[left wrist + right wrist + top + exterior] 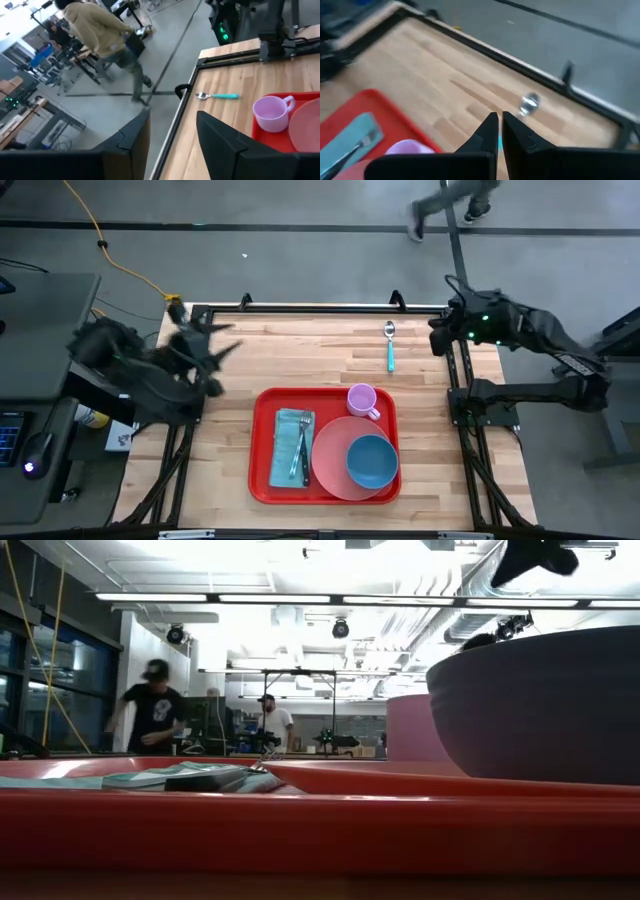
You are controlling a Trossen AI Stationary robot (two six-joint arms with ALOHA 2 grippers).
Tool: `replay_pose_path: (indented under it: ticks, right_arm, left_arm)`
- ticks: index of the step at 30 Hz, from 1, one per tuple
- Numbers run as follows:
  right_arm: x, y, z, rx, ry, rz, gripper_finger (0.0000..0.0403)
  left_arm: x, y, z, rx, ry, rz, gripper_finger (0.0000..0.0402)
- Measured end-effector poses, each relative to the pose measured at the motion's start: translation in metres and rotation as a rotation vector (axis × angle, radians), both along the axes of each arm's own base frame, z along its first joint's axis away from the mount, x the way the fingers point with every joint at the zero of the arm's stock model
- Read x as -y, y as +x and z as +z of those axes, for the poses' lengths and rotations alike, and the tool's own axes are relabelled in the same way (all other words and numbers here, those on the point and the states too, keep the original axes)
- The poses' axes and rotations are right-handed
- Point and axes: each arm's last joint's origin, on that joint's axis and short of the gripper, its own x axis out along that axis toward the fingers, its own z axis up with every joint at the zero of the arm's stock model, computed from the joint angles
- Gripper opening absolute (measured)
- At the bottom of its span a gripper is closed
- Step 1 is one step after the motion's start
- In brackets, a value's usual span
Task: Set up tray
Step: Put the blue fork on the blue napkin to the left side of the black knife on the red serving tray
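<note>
The red tray [263, 470] lies at the table's near middle. On it lie a teal napkin [292, 445] with a fork [302, 450], a pink plate [330, 460] with a blue bowl [372, 461] on it, and a pink cup [362, 399]. A spoon with a teal handle [390, 345] lies on the bare wood beyond the tray. My left gripper [230, 340] hangs open over the table's far left corner, empty. My right gripper [437, 337] is shut and empty at the far right edge, to the right of the spoon [529, 102].
A black frame rail [320, 307] runs along the table's far edge. Bare wood [300, 350] shows between the rail and the tray. A person [450, 205] walks on the floor beyond the table, and shows in the left wrist view [105, 35].
</note>
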Motion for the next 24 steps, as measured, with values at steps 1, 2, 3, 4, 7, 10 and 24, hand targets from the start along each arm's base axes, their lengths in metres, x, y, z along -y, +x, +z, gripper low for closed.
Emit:
replay_pose_path:
  ticks: [1, 2, 3, 4, 7, 10, 24]
  right_arm:
    - [0.002, 0.001, -0.006, -0.004, 0.022, -0.042, 0.0]
    - [0.003, 0.001, -0.012, -0.003, 0.048, -0.077, 0.0]
    - [0.004, 0.002, -0.016, -0.001, 0.07, -0.108, 0.0]
    - [0.005, 0.002, -0.02, 0.002, 0.087, -0.131, 0.0]
    - [0.007, 0.002, -0.028, 0.012, 0.124, -0.193, 0.0]
    - [0.01, 0.002, -0.037, -0.008, 0.145, -0.233, 0.0]
    - [0.017, 0.016, -0.087, 0.02, 0.273, -0.283, 0.0]
  left_arm:
    - [-0.005, -0.009, 0.001, 0.005, -0.001, -0.008, 0.0187]
    - [-0.01, -0.018, 0.0, 0.012, -0.005, -0.013, 0.0187]
    - [-0.016, -0.026, -0.001, 0.017, -0.008, -0.017, 0.0187]
    - [-0.021, -0.034, -0.002, 0.02, -0.014, -0.021, 0.0187]
    - [-0.034, -0.052, -0.012, 0.01, -0.024, -0.034, 0.019]
    - [-0.042, -0.065, -0.026, -0.012, -0.027, -0.043, 0.019]
    - [-0.061, -0.092, -0.112, 0.101, -0.262, 0.035, 0.0187]
